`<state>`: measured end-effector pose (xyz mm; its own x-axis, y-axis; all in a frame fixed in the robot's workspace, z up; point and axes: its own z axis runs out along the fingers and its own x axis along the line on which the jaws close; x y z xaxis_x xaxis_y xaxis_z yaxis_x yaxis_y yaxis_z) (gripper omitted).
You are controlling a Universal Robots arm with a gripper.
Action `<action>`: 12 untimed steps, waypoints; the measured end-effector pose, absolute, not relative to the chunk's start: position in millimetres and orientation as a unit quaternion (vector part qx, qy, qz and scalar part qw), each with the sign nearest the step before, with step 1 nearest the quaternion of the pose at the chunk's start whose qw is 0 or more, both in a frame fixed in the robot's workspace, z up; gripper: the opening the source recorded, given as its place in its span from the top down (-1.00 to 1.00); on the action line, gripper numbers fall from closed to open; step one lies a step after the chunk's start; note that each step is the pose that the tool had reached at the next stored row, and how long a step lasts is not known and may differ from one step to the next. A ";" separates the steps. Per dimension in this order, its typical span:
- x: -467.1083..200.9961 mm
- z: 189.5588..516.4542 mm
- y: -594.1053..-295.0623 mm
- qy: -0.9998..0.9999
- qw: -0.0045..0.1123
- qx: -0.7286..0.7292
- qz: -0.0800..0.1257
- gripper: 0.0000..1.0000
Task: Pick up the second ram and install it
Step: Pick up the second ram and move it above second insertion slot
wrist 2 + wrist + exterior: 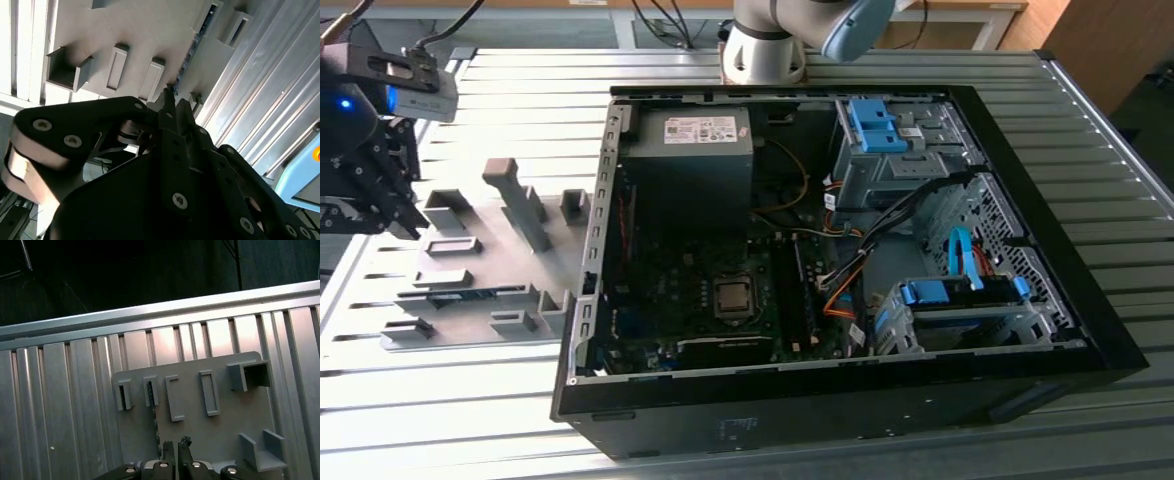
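Your gripper [175, 454] hovers, fingers together, near the second ram [192, 49] at the exterior view's left. Looks light, stiff, fragile: take its long edges.

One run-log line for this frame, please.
stage: pick not done | gripper: over grey holder tray | second ram: lying in tray slot, beside gripper | PC case: open, exterior view's right

Robotics lab or workshop bench. Ribbed aluminium table [1087, 140] built of slotted profiles, with a robot arm base [763, 50] standing at its far edge. Open desktop computer case [1067, 350] lies on its side, motherboard [707, 270] exposed. Grey fixture plate [480, 250] with raised holders sits beside it. Cables [660, 20] hang behind.
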<state>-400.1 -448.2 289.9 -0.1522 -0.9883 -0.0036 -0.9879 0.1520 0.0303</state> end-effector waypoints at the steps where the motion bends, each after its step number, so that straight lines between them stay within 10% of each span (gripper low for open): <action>1: -400.1 288.8 -449.0 -0.757 0.008 0.654 -0.013 0.66; 6: -400.0 282.9 -451.1 -0.742 0.009 0.670 -0.012 0.17; 12: -400.1 275.5 -452.2 -0.717 0.009 0.697 -0.012 0.17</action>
